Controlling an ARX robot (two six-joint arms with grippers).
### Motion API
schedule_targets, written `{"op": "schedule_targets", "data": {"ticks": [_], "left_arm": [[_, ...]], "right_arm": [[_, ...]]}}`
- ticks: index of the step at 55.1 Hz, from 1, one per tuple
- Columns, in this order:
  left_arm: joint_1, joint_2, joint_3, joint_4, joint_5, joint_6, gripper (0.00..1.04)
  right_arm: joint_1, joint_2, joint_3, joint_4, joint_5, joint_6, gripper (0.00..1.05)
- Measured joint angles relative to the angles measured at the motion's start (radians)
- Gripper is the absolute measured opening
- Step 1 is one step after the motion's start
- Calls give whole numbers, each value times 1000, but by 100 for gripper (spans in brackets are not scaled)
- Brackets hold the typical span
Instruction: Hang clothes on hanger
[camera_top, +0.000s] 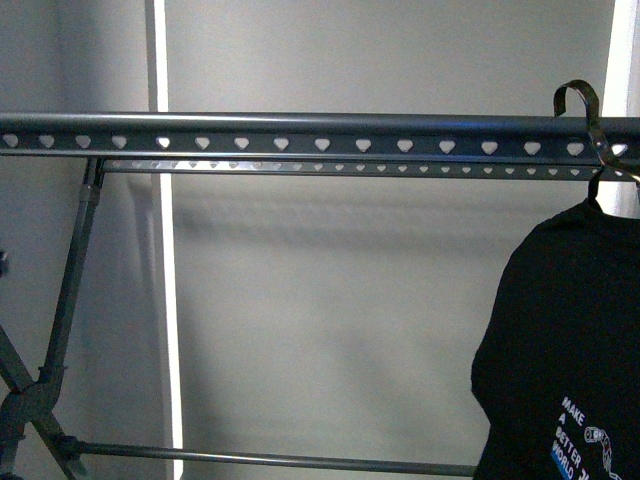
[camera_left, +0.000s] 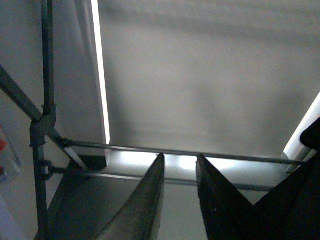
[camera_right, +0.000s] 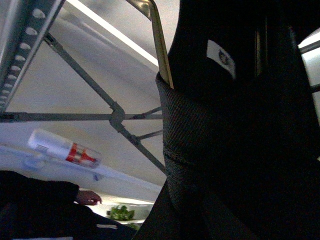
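The clothes (camera_top: 565, 340), a black T-shirt with white and blue print, hang at the far right on a thin wire hanger (camera_top: 583, 110). The wire hanger's hook sits over the hanger (camera_top: 300, 135), a dark grey rack whose rail has a row of heart-shaped holes. In the right wrist view the shirt's ribbed collar (camera_right: 185, 135) and its label fill about the right half of the frame. My right gripper (camera_right: 200, 217) is shut on the clothes, its jaws buried in dark cloth. The wire hanger (camera_right: 162, 55) rises beside the collar. My left gripper (camera_left: 179, 162) is open and empty, low before the rack's lower bars.
The rack's crossed legs (camera_top: 45, 370) stand at the left, with a lower crossbar (camera_top: 270, 460) between them. A grey wall with a bright vertical strip (camera_top: 165, 300) is behind. The right wrist view shows a white and red bottle (camera_right: 62, 147) and a person's hand (camera_right: 87, 197).
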Motion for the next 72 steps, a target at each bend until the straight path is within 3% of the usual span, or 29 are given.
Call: {"op": "schedule_targets", "data": {"ticks": [7,9,30,46,72], "left_arm": [[1,-55,-113,40,0,9,4],[1,-68,-130,47,1,8,2],[1,-299,-397,89,1,19,4],[1,-498,-513,7,1,19,4],[1,-715,-587,-117,0,21,4]], "right_arm": [[48,27,52,26,22,124,3],[62,32,70,30,31,153,3],[180,159,238,37,177,344,3],[216,262,304,51,265,409,3],[233,293,282,76,343,368,3]]}}
